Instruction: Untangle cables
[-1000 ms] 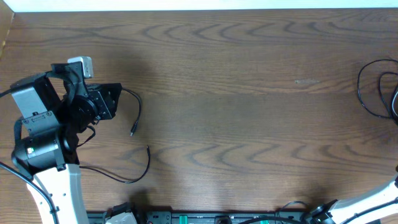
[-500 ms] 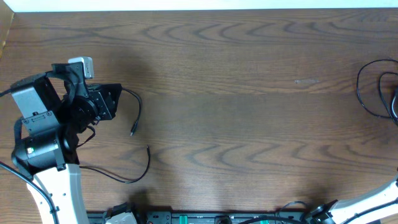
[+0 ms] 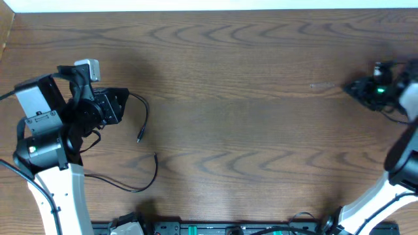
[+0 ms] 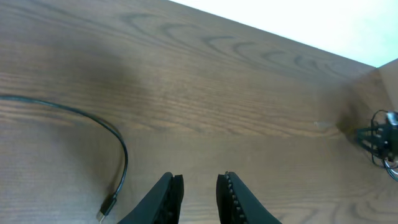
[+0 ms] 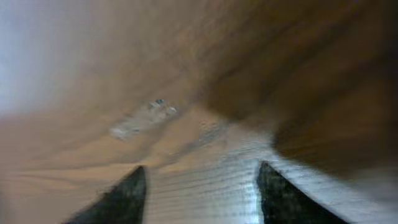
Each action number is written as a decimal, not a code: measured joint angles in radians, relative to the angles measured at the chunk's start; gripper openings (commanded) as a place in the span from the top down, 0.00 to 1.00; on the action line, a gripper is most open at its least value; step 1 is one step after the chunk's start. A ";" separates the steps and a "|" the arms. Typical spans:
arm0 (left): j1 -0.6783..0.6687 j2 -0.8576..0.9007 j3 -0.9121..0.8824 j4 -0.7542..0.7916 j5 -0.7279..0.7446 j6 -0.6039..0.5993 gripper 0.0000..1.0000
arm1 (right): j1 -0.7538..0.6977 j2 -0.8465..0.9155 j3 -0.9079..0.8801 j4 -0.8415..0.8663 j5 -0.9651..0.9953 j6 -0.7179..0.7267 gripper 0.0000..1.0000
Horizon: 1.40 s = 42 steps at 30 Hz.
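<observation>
Brown wood-grain worktop (image 3: 248, 78) filled all three views, with a pale strip along its far edge. At the left side, the left fingers (image 4: 166, 198) stood only narrowly apart, with bare wood showing through the gap and no cord between them. One thin black cable (image 3: 145, 112) lay just beyond their tips. In the overhead view it emerged beside the fingers, bowed out toward the centre of the worktop, then ran back toward the near edge to end in its plug (image 3: 138, 138). In the left wrist view this cord lay to the left of the fingers' line, not in it, and its final run to the plug lay roughly along the fingers' own direction. A second black cable (image 3: 140, 187) lay apart from the first, nearer the front edge, curving from beside the left arm's base to a free end. Both were well apart from the right arm, so the left arm was judged the nearer for either. At the far right, the right fingers (image 5: 127, 196) were spread wide with nothing between them, though that view was badly blurred. They hung over bare wood just left of the other cables (image 3: 390, 115), of which only a thin loop showed. Contact there could not be determined. A sideways shift of the left fingers toward the plug end was judged necessary before any grasp.
</observation>
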 measured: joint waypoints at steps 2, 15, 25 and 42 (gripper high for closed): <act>0.000 0.005 0.000 -0.006 0.000 0.000 0.76 | 0.050 0.000 0.000 -0.002 0.116 -0.011 0.41; 0.000 0.006 0.000 -0.013 0.000 0.000 0.76 | 0.092 0.000 0.000 0.047 0.660 -0.009 0.61; 0.000 0.006 0.000 -0.021 0.000 0.000 0.76 | -0.132 0.000 0.000 0.040 0.695 0.013 0.62; 0.000 0.006 0.000 -0.024 0.000 0.000 0.76 | -0.293 0.000 0.000 0.043 0.479 0.104 0.50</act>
